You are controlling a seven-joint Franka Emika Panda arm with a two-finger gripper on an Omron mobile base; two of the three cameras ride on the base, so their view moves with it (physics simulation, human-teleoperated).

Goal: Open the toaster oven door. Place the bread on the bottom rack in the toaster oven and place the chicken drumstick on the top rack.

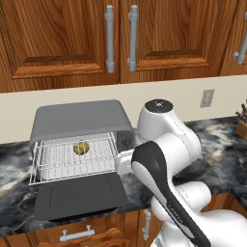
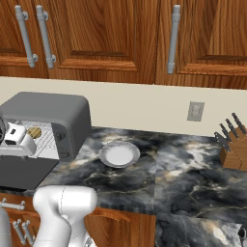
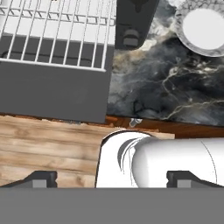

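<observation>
The grey toaster oven [image 1: 79, 118] stands on the counter with its door [image 1: 79, 195] folded down flat. A silver wire rack [image 1: 72, 161] is slid out over the door. The bread [image 1: 81, 147], a small round yellowish roll, lies on a wire shelf; which of the two shelves I cannot tell. From the right I see the bread [image 2: 34, 131] just beyond my gripper [image 2: 13, 137]. In the hand view my gripper [image 3: 112, 179] is open, its fingertips [image 3: 41, 179] wide apart with nothing held, looking down on the door [image 3: 52, 96] and rack [image 3: 57, 35]. The chicken drumstick is out of view.
An empty white plate [image 2: 119, 154] sits on the dark marble counter to the right of the oven. A knife block [image 2: 231, 144] stands at the far right. Wooden cabinets hang above, and drawers run below the counter edge [image 3: 52, 144].
</observation>
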